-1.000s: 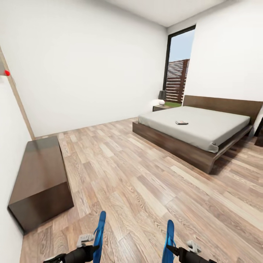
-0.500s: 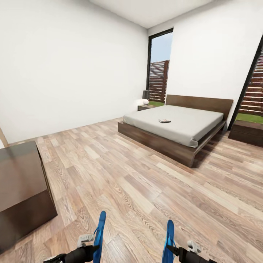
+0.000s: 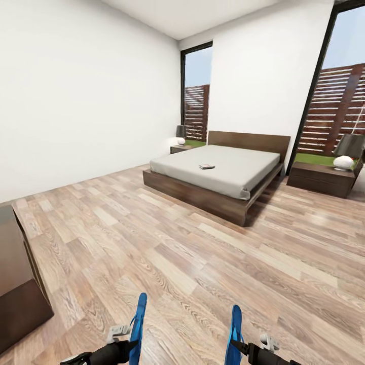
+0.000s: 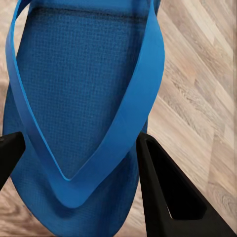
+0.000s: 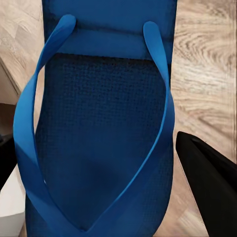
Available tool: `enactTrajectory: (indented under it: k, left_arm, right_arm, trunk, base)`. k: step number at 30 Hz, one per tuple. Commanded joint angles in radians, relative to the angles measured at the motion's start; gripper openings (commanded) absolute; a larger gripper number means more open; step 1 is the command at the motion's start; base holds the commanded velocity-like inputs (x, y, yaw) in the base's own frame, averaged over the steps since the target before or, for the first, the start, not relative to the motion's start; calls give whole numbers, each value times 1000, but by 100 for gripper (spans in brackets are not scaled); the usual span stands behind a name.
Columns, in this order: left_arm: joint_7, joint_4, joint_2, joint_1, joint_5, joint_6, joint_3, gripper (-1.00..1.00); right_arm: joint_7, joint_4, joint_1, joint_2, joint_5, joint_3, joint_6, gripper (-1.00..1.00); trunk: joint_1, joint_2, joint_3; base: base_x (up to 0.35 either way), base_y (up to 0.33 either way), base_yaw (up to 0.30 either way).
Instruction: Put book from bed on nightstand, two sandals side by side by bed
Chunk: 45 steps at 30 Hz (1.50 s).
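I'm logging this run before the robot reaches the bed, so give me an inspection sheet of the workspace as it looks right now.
Surface: wood-plank floor, bare between the robot and the bed.
Job's things: book lies on the mattress of the bed; left sandal and right sandal are carried, one per gripper; nightstand stands right of the bed, another nightstand on its far side.
Clutter: a lamp on the near nightstand, a lamp on the far one.
Grippers: left gripper shut on left sandal; right gripper shut on right sandal.
Cables: nothing seen.
Surroundings: white walls, tall windows, dark dresser at left.
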Motion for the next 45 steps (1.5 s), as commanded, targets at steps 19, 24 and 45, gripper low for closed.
enactTrajectory:
  k: [19, 24, 45]
  left_arm:
    - [-5, 0, 1, 0, 6, -4, -7, -100]
    - [-5, 0, 1, 0, 6, -4, -7, -100]
    - [-5, 0, 1, 0, 6, -4, -7, -100]
  right_arm:
    - [5, 0, -1, 0, -3, -7, 11, -100]
    - [5, 0, -1, 0, -3, -8, 11, -100]
    - [5, 0, -1, 0, -3, -7, 11, -100]
  trunk:
    - [0, 0, -1]
    - [0, 0, -1]
    - [0, 0, -1]
  base:
    - [0, 0, -268]
    - [0, 0, -263]
    - [0, 0, -262]
